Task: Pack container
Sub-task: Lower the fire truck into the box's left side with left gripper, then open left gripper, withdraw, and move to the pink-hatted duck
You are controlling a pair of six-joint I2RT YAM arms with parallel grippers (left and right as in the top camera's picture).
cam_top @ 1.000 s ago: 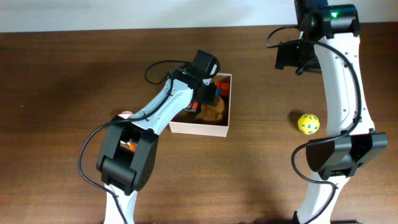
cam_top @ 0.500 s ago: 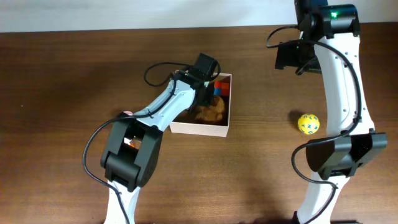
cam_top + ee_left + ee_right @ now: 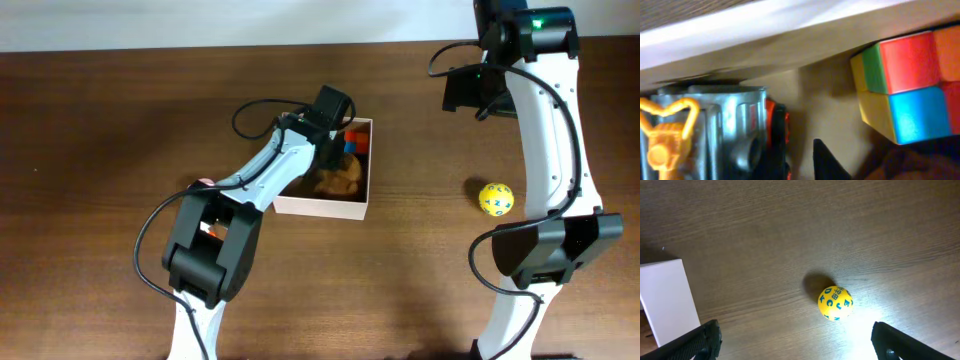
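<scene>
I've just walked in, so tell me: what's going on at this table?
The left gripper is down inside the container, low among the toys there: a coloured cube, a brown plush and a silvery toy. Whether its jaws hold anything cannot be told. The right gripper hangs open and empty above the table, where a yellow ball lies loose outside the container.

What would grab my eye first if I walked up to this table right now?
The yellow ball with blue markings stands out, lying alone on the dark wooden table by the right arm. Next comes the left arm reaching into the white-walled container, where a bright multicoloured cube sits against a wall beside a brown soft toy.
</scene>
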